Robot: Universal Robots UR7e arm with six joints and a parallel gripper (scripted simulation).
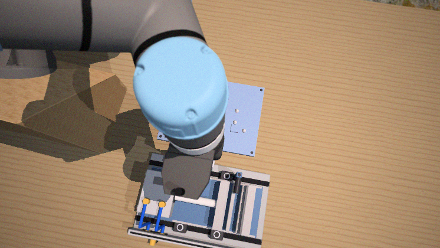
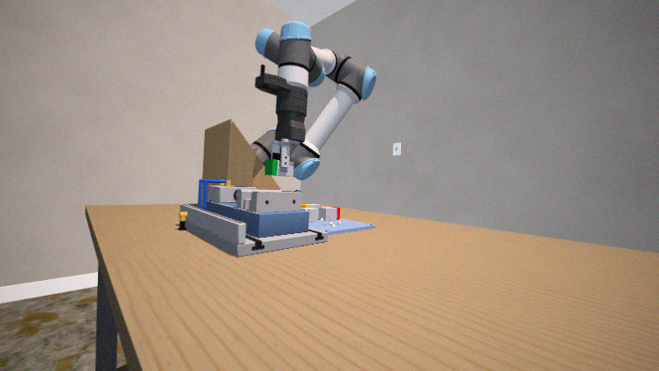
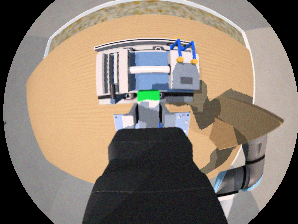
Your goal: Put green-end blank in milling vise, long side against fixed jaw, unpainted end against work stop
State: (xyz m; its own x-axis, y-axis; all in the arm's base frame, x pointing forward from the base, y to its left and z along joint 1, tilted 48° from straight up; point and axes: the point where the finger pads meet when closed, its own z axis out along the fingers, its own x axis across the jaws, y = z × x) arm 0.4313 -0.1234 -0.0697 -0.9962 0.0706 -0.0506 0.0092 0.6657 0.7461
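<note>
Fingers (image 2: 285, 159): gripping green-ended blank (image 2: 271, 167) (image 3: 148, 95), centre of exterior frame.
Green end: protrudes, presumably for stop-side clearance.
Vise (image 1: 192, 214) (image 2: 284, 224) (image 3: 150, 60): awaits lowering.

No text, label, brand or number can be read; on plate (image 1: 248, 100) (image 2: 354, 226) (image 3: 183, 123), only thin bracket-like line is seen.
</note>
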